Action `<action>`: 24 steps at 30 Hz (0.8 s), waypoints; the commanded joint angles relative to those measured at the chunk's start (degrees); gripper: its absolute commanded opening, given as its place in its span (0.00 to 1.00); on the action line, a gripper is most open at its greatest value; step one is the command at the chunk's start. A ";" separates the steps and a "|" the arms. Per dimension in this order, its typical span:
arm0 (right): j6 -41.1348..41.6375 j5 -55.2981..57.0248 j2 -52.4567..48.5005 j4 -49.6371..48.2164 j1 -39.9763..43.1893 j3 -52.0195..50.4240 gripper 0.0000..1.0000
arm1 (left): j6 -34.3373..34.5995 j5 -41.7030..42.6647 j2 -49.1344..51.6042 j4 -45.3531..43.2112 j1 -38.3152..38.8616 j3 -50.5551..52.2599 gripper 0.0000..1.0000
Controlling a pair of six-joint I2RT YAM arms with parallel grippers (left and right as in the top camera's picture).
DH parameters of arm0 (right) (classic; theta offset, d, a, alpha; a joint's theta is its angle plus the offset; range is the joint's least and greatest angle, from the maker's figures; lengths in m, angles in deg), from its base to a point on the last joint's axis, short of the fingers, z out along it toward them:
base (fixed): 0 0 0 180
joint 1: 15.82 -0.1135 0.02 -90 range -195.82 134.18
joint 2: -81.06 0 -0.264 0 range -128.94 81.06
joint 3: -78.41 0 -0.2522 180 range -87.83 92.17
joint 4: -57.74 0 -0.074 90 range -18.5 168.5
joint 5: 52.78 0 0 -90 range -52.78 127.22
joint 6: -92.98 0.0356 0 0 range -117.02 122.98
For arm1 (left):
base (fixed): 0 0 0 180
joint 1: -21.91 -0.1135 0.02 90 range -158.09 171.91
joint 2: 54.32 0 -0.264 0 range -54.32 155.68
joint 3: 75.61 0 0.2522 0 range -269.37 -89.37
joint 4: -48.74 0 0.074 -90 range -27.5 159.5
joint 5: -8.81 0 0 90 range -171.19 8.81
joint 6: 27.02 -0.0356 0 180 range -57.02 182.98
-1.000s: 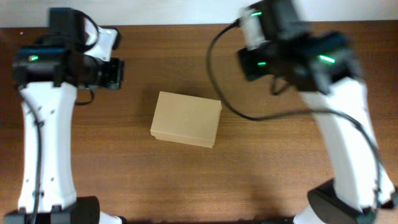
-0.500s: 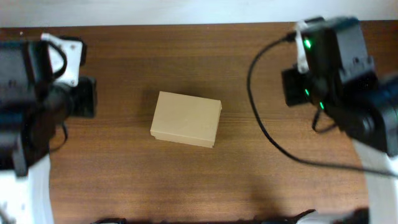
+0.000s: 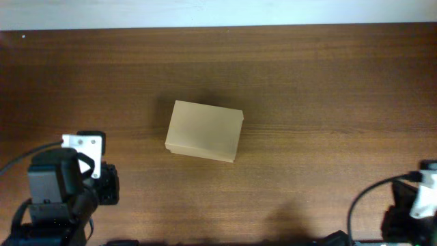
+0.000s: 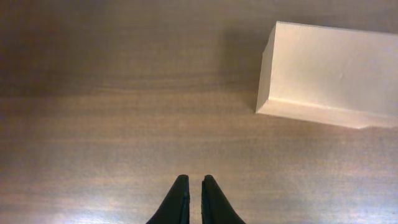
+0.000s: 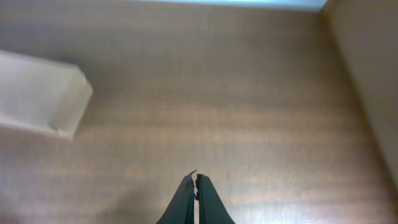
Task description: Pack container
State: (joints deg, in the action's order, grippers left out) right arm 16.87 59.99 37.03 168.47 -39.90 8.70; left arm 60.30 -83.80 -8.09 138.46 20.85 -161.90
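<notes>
The container [image 3: 205, 130], a plain tan cardboard box with its lid down, lies in the middle of the wooden table. It also shows at the upper right of the left wrist view [image 4: 336, 74] and at the left of the right wrist view [image 5: 37, 102]. My left gripper [image 4: 195, 182] hovers over bare wood, well short of the box, its fingertips a narrow slit apart with nothing between them. My right gripper [image 5: 196, 177] is shut on nothing, far to the right of the box. In the overhead view both arms, the left arm [image 3: 68, 195] and the right arm [image 3: 413, 212], sit at the near corners.
The table's far edge [image 3: 218, 27] meets a white wall. In the right wrist view a pale strip [image 5: 367, 74] runs along the table's right side. A black cable [image 3: 362, 205] loops beside the right arm.
Both arms have drawn back from the far side of the table to its near corners. The left fingertips have parted slightly. The box has not moved.
</notes>
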 commanded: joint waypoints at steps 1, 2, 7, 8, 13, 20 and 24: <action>2.73 -3.15 -0.26 0.33 0.15 -5.73 0.04 | 1.79 -0.52 -2.14 -2.38 -0.09 5.05 0.26; 2.71 -2.71 -0.46 0.26 0.15 -6.67 0.06 | 1.79 -0.92 -2.29 -2.95 -0.09 5.51 0.41; 2.71 -1.14 -1.51 -1.27 0.15 -8.68 0.99 | 1.81 -1.29 -2.08 -4.24 -0.07 5.88 1.00; 2.71 -1.16 -1.70 -1.84 0.15 -8.68 0.99 | 1.81 -1.31 -2.08 -4.15 -0.09 5.88 1.00; 2.71 -1.16 -2.08 -1.97 0.15 -8.68 0.99 | 1.81 -1.31 -2.08 -4.15 -0.09 5.88 1.00; 2.71 -1.16 -2.08 -1.97 0.15 -8.70 0.99 | 1.81 -1.31 -2.08 -4.15 -0.09 5.88 1.00; 2.71 -1.16 -2.08 -1.95 0.15 -8.70 0.99 | 1.81 -1.31 -2.08 -4.15 -0.09 5.90 1.00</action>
State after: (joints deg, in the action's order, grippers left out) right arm 19.25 58.57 35.37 166.85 -39.90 0.33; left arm 61.72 -84.65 -9.96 134.44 20.85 -156.33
